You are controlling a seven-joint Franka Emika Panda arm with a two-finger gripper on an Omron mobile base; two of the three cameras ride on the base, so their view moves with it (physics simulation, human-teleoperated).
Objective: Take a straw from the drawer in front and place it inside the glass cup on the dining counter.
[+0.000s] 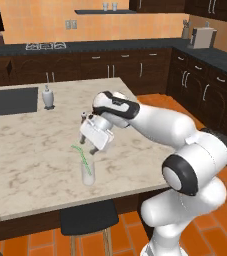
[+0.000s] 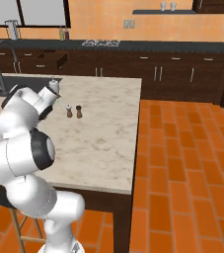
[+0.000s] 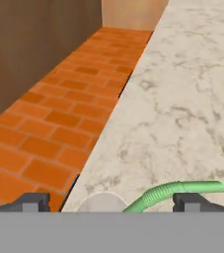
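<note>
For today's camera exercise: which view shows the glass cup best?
The left base view: the whole glass cup stands on the dining counter with the straw in it, below the open tool. The hand view catches its rim. In the right base view, I cannot make it out.

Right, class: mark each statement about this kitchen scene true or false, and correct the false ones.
1. The thin light-green straw stands inside the clear glass cup. True.
2. The glass cup sits on the black granite worktop. False: it stands on the beige marbled dining counter.
3. The two-finger gripper is above the cup. True.
4. The gripper is clamped shut on the straw. False: its fingers stand apart, the straw's bent top between them.
5. The white soap dispenser lies tipped over. False: it stands upright.
</note>
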